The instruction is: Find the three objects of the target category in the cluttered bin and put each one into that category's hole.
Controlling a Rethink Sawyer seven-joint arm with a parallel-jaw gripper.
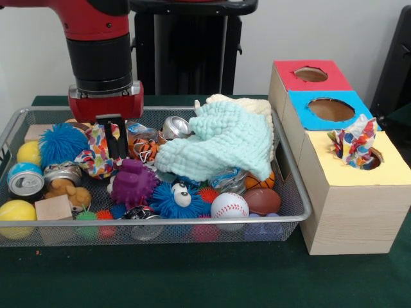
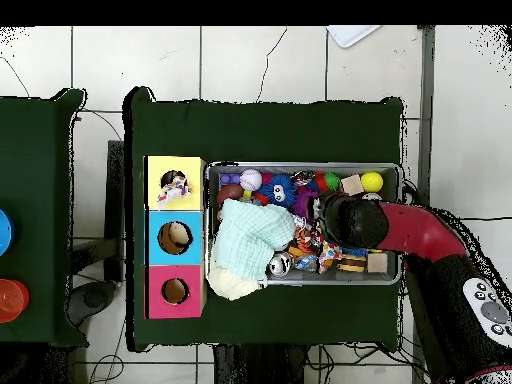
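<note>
The wire mesh bin [image 1: 292, 173] is full of toys, cans and cloths. My gripper [image 1: 113, 153] reaches down into its left part, and its black fingers [image 1: 118, 138] are closed in a bunched polka-dot cloth [image 1: 95, 157] lying among the toys. A second polka-dot cloth [image 1: 355, 142] sticks halfway out of the hole [image 1: 372, 160] in the yellow-topped box [image 1: 392, 168]; it also shows in the overhead view [image 2: 175, 185]. No third dotted cloth shows. In the overhead view the arm [image 2: 400, 228] covers the gripper above the bin [image 2: 300, 166].
A mint-green waffle cloth [image 1: 221, 142] lies over a cream one [image 1: 257, 106] at the bin's right. Around the gripper are a blue spiky ball [image 1: 63, 142], a purple spiky toy [image 1: 131, 183], cans [image 1: 26, 179] and a baseball [image 1: 229, 205]. Blue-topped [image 1: 331, 109] and red-topped [image 1: 311, 74] boxes stand behind the yellow one.
</note>
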